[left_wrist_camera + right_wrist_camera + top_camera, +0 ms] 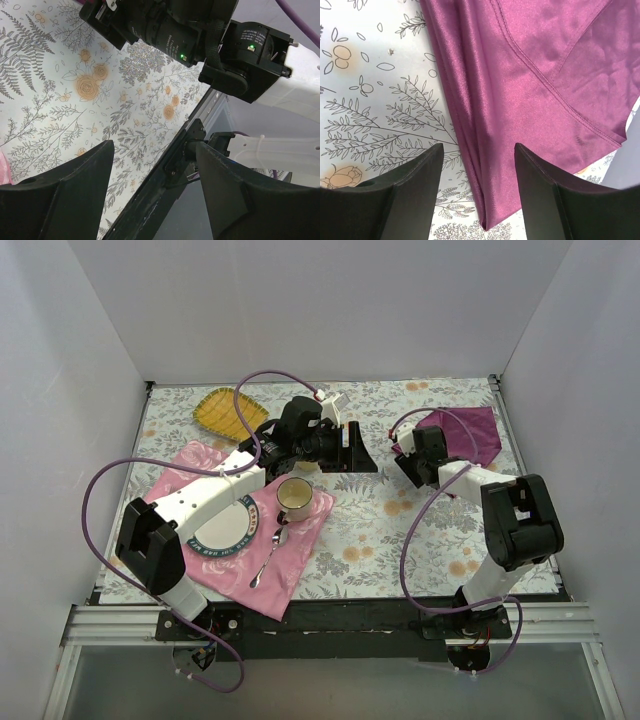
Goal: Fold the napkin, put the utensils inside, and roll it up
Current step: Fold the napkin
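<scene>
Little of the job is showing as done: the napkin is loosely doubled, with nothing laid on it and nothing rolled.
Nearest the arm bases, a pink placemat [303,543] is lying with a plate [224,530], a cream cup [293,499] and a silver spoon [268,560] sitting on it, well apart from the napkin. Further in, the left gripper [350,447] is hanging over the floral tablecloth [370,530] at mid-table, jaws spread wide and empty, close beside the right arm and crowding its working room. The right gripper [477,150] is hovering with jaws wide and holding nothing, straddling an edge of the napkin [545,75], which is lying at the far right in uneven overlapping layers. I am judging the fold as begun but untidy. The blue-handled utensil is not showing in any view, so placing and rolling are both remaining. At the far left, a yellow dish [225,412] is sitting well away from the work.
</scene>
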